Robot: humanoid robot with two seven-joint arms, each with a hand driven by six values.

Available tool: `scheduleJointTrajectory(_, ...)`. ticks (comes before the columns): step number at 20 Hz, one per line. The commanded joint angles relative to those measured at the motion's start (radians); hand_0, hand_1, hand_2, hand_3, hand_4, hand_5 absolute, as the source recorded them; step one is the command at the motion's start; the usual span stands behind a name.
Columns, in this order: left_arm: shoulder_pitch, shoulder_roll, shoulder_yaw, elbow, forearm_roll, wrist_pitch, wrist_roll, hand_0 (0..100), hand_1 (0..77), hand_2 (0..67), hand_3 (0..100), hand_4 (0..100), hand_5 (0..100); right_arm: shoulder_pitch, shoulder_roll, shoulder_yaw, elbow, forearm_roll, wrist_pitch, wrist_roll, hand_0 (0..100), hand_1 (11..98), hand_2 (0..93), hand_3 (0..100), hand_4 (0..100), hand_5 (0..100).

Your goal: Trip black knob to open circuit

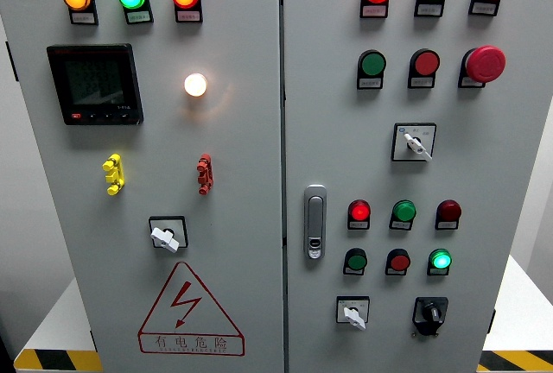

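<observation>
The black knob (pixel 429 312) sits at the lower right of the frame, on the right cabinet door (pixel 328 131) (just right of a white selector switch (pixel 352 312)). Neither of my hands shows, so I cannot tell how my fingers stand.

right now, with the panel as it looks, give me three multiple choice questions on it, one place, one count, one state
1. Where is the black knob?
A. lower right of the right door
B. top of the left door
C. beside the meter

2. How many lamps are in the left door's top row?
A. two
B. three
C. five

3. The round lamp right of the meter is:
A. dark
B. glowing
C. covered

Answers:
1 A, it sits bottom right under the small buttons.
2 B, orange, green, orange-red.
3 B, it shines bright white.
</observation>
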Motion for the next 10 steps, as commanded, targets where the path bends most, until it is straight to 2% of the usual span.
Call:
scheduleJointTrajectory(1,0.000,0.000,0.000,0.000,0.000,0.000,0.001,0,3.1,12.9,21,7,2,-0.013,0.0017,-0.002,-0.002,-0.001,-0.001,0.007,94,47.3,7.0,39,30,56)
scheduleJointTrajectory(7,0.000,0.000,0.000,0.000,0.000,0.000,0.000,0,3.1,12.9,21,7,2,-0.013,0.0017,-0.026,-0.005,-0.003,-0.001,0.010,94,46.9,6.9,38,31,56)
scheduleJointTrajectory(10,0.000,0.000,0.000,0.000,0.000,0.000,0.000,0,3.1,12.9,21,7,2,-0.015,0.0032,-0.030,-0.002,-0.004,-0.001,0.010,95,46.8,7.0,34,30,51)
